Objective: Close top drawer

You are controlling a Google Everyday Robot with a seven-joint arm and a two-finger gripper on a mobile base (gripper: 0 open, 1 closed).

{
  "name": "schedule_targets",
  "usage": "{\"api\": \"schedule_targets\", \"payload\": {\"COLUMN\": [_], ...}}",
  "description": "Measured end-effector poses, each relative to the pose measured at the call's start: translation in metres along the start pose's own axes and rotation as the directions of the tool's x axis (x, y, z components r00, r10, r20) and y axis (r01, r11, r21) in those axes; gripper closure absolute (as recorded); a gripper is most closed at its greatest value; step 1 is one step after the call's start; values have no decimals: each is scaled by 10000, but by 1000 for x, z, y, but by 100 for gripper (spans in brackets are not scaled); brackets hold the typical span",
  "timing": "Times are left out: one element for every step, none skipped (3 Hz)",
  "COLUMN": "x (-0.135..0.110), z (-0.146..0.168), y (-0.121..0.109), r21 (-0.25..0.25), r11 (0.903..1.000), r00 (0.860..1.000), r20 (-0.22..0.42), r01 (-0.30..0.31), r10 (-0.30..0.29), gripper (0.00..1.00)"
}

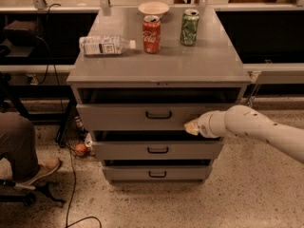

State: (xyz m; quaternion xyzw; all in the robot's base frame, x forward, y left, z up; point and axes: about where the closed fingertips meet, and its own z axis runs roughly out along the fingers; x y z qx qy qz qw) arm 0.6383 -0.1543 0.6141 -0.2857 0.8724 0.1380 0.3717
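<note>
The top drawer (123, 116) of the grey metal cabinet stands partly open, with a dark gap above its flat front panel and a small dark loop handle (158, 114) at its centre. My gripper (191, 127) comes in from the right on a white arm (256, 127). Its tip rests against the lower right part of the top drawer's front, to the right of the handle. The two slimmer drawers (156, 150) below also stick out a little.
On the cabinet top (190, 61) lie a plastic bottle on its side (104, 45), a red can (151, 27), a green can (189, 27) and a bowl (153, 7). A person's leg and shoe (28, 165) and a cable (71, 194) are at the left on the floor.
</note>
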Motion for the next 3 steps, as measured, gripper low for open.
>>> {"api": "schedule_targets", "payload": {"x": [1, 20, 51], "z": [-2, -18, -38], "y": [-1, 3, 14], "r21": [54, 251, 316], "r11": [10000, 9994, 9954], "r00": [10000, 9983, 9897], "r20": [0, -523, -1080], "r01": [-12, -230, -906], "r10": [12, 243, 935], "gripper": [100, 100, 100]}}
